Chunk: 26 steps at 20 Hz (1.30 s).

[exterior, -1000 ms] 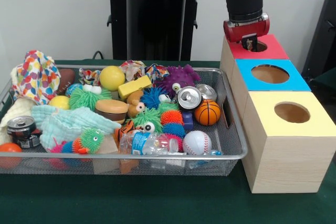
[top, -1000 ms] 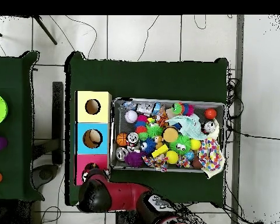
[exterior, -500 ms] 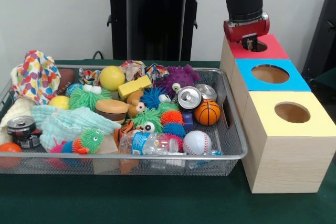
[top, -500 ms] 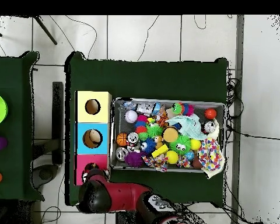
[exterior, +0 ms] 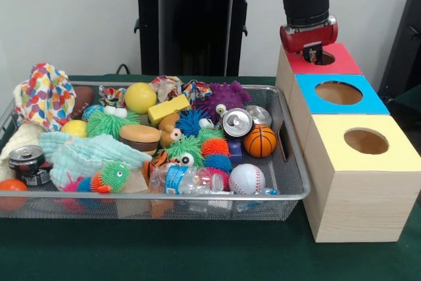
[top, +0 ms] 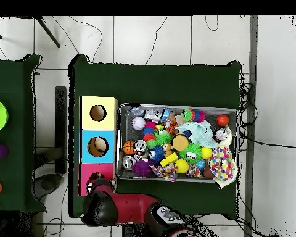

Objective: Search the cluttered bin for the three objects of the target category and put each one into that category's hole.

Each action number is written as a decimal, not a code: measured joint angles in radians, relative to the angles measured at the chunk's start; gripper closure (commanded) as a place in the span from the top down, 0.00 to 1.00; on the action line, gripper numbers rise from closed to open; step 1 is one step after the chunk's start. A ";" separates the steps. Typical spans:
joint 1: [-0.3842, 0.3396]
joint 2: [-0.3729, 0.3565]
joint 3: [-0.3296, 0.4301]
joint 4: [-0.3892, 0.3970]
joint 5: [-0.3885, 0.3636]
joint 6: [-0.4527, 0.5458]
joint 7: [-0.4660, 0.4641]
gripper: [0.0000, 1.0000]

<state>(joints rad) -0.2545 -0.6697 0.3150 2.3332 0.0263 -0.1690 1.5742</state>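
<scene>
Red-topped box (exterior: 325, 59) hole beneath gripper (exterior: 312, 53), finger state indiscernible; wire bin (exterior: 289, 185) of toys at eight o'clock.

Found the wire bin (exterior: 289, 192) packed except at its right end: basketball (exterior: 260, 141), baseball (exterior: 246, 178), upright can (exterior: 237, 123), spiky toys and crumpled cloths (exterior: 79, 154) touching, no bare mesh between them for fingers. Saw open access only from above the pile. Noted the red box's hole (exterior: 322, 58) blocked by the gripper (exterior: 312, 52) and arm (top: 123, 207) hanging directly over it. Left the blue hole (exterior: 338, 92) and yellow hole (exterior: 366, 141) unobstructed. Observed bare green cloth on the table (exterior: 197, 251) before bin and boxes.
</scene>
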 measured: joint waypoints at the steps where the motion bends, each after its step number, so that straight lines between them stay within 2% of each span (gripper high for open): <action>1: 0.000 0.000 0.000 0.000 0.000 0.000 0.000 0.00; 2: 0.000 -0.001 0.003 0.000 -0.001 0.000 0.000 1.00; 26: -0.001 -0.001 0.014 0.001 -0.003 -0.005 0.000 1.00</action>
<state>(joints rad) -0.2554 -0.6703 0.3289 2.3344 0.0231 -0.1740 1.5742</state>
